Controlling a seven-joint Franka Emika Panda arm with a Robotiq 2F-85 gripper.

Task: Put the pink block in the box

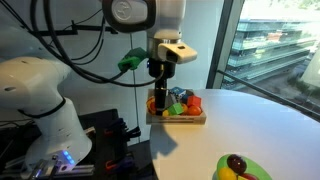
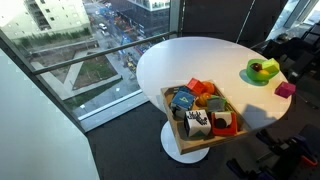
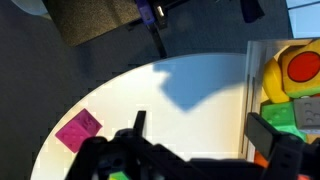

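Note:
The pink block (image 2: 285, 89) is a small magenta cube lying on the round white table near its edge, apart from the box. It also shows in the wrist view (image 3: 77, 129), at the lower left. The box (image 2: 170, 115) is a shallow light-wood tray holding several coloured blocks. It also shows in an exterior view (image 1: 176, 119) and at the right edge of the wrist view (image 3: 250, 90). My gripper (image 1: 160, 92) hangs just beside the box. In the wrist view my gripper (image 3: 205, 135) is open and empty, above bare tabletop between the pink block and the box.
A round lime-green dish (image 2: 263, 70) with dark and yellow things in it stands beside the pink block, and shows at the table's front too (image 1: 240, 168). Windows run behind the table. The white robot base (image 1: 40, 100) stands off the table.

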